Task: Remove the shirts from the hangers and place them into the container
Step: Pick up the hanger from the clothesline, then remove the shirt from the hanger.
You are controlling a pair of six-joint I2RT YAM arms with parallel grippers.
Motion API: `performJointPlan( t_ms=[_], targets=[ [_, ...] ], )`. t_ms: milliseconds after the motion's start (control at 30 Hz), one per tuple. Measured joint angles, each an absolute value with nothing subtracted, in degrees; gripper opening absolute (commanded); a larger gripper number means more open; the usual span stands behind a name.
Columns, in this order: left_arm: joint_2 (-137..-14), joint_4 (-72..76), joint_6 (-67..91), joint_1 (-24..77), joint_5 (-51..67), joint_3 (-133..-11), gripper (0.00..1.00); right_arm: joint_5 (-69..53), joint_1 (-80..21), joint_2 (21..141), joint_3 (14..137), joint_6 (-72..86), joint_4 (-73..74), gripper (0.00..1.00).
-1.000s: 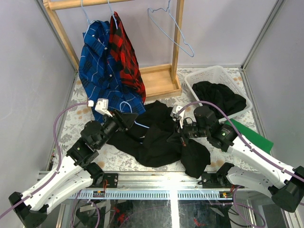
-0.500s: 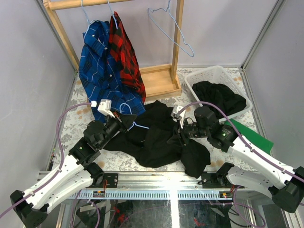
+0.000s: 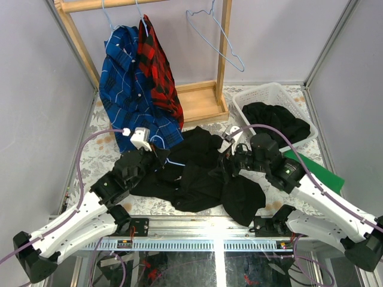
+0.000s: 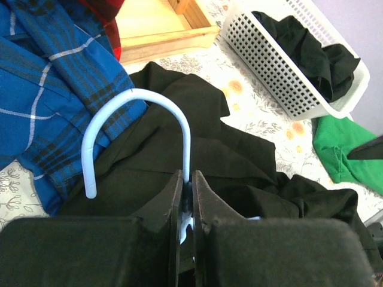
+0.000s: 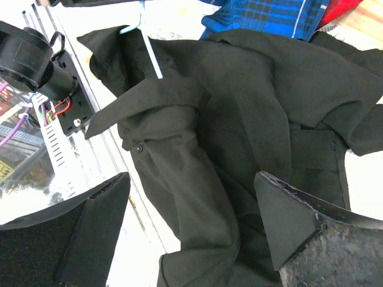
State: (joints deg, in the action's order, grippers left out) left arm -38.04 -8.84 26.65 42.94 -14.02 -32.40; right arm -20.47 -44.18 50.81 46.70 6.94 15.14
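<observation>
Left tool pinching the thin light-blue wire hanger below its curved hook, right tool hanging spread wide above the crumpled black shirt lying on the floral bench, another black shirt sitting in the white lattice basket.

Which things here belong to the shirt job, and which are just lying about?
Job: loose black shirt, hanger in left hand, blue plaid shirt, red plaid shirt, white basket.
Lying about: green cloth, wooden rack.
</observation>
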Motion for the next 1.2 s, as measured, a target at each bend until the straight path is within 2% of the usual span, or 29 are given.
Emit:
performJointPlan(
  t_ms=[100,167,233,300,400,600,700,800,867,1067,1200],
  targets=[
    [-38.26,-9.21,25.8,45.25,-15.46,-32.71,0.0,-21.15,-44.18,53.76,47.22,7.99,14.0,0.81],
    [-38.98,-9.19,25.41,46.46,-15.92,-33.23,0.0,-23.07,-44.18,57.84,48.16,9.19,12.67,0.69],
    [-39.86,-9.28,25.19,47.27,-16.12,-33.82,0.0,-24.38,-44.18,61.28,48.99,9.98,11.88,0.52],
    [-40.62,-9.28,25.08,47.7,-16.38,-34.2,0.0,-25.28,-44.18,64.95,50.28,10.74,11.46,0.41],
    [-40.93,-9.61,25.04,48.1,-17.08,-34.46,0.0,-26.06,-44.18,68.99,52.27,11.6,11.53,0.37],
    [-40.93,-10.37,25.02,48.34,-18.24,-35.18,0.0,-26.89,-44.18,69.73,52.66,12.32,10.92,0.45],
    [-40.93,-10.59,25.02,48.34,-18.35,-35.57,0.0,-28.21,-44.18,69.76,52.66,12.32,10.48,0.36],
    [-40.93,-10.66,25.04,48.34,-18.37,-35.94,0.0,-29.17,-44.18,70.15,52.66,12.45,9.96,0.36],
    [-40.93,-10.74,25.04,48.34,-18.39,-35.99,0.0,-29.67,-44.18,70.54,52.66,12.49,9.89,0.33],
    [-40.75,-10.76,25.1,48.34,-18.46,-35.99,0.0,-30.46,-44.18,70.67,52.66,12.51,9.26,0.1],
    [-40.34,-10.79,25.26,48.34,-18.52,-35.99,0.0,-30.68,-44.18,70.65,52.66,12.47,8.69,0.05]
  ],
)
